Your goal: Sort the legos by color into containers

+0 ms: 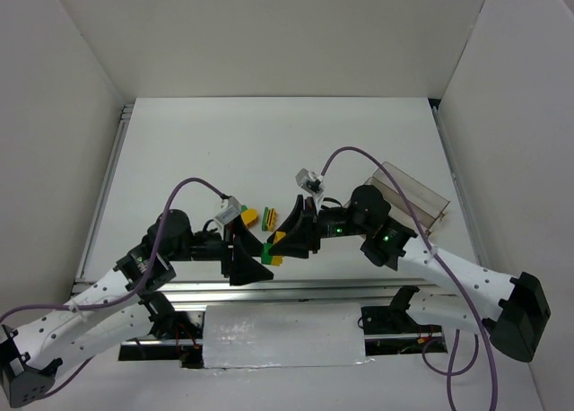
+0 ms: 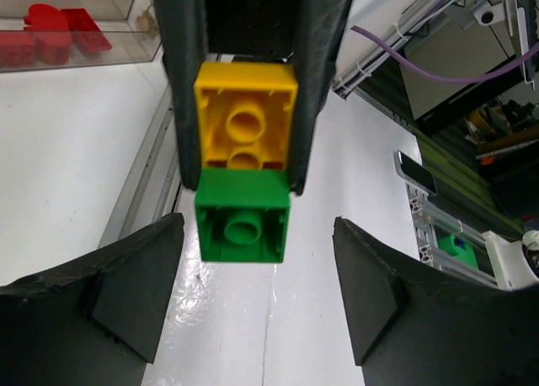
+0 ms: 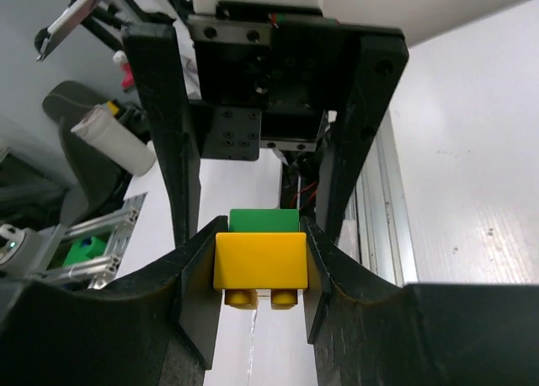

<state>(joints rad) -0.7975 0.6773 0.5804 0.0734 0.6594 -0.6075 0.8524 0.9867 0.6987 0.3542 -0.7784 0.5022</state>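
Observation:
My right gripper [image 3: 259, 272] is shut on a yellow brick [image 3: 259, 260] with a green brick [image 3: 264, 220] joined to its far end. In the top view this pair [image 1: 272, 248] hangs high above the table near the front rail, between the two grippers. My left gripper [image 2: 253, 318] is open and faces the right one [image 1: 287, 236]. Its fingers stand either side of the green brick [image 2: 242, 226] without touching it. The yellow brick [image 2: 244, 125] shows clamped between the right gripper's dark fingers. The clear tray [image 1: 414, 196] sits at the right and holds red bricks [image 2: 50, 36].
A loose yellow brick [image 1: 248, 216] and a small green and yellow-orange piece [image 1: 269, 218] lie on the table just behind the grippers. The metal front rail [image 1: 296, 288] runs right below them. White walls enclose the table on three sides.

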